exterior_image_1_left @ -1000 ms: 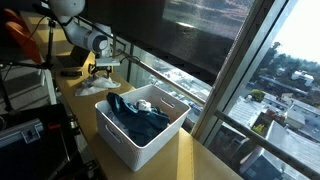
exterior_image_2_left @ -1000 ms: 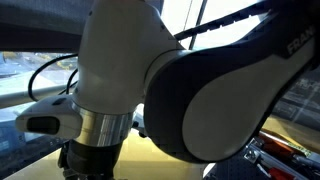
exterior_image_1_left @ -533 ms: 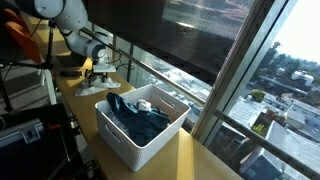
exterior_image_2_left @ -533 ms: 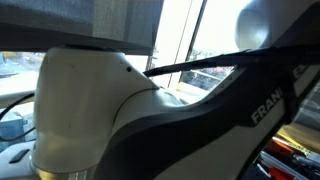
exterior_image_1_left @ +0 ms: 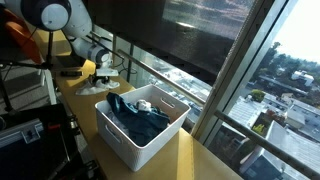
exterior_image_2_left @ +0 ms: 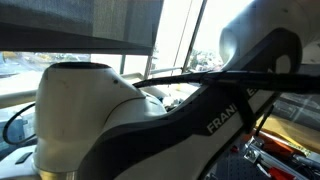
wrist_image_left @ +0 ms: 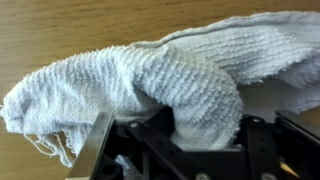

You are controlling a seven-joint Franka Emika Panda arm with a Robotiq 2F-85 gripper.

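A white terry towel lies bunched on the wooden tabletop and fills most of the wrist view. One raised fold of it sits between the black fingers of my gripper, and the jaws are closing on that fold from both sides. In an exterior view my gripper is low over the table behind the white bin, at the pale towel. In both exterior views the arm's white links show, and in one of them the arm blocks nearly everything else.
A white plastic bin stands on the wooden table in front of the gripper, holding dark blue clothing and a small white item. Large windows run along the table's far side. Equipment and cables stand at the left.
The arm swung down and left toward the tabletop behind the bin. The jaws, wide apart before, are closing in on a fold of the towel.
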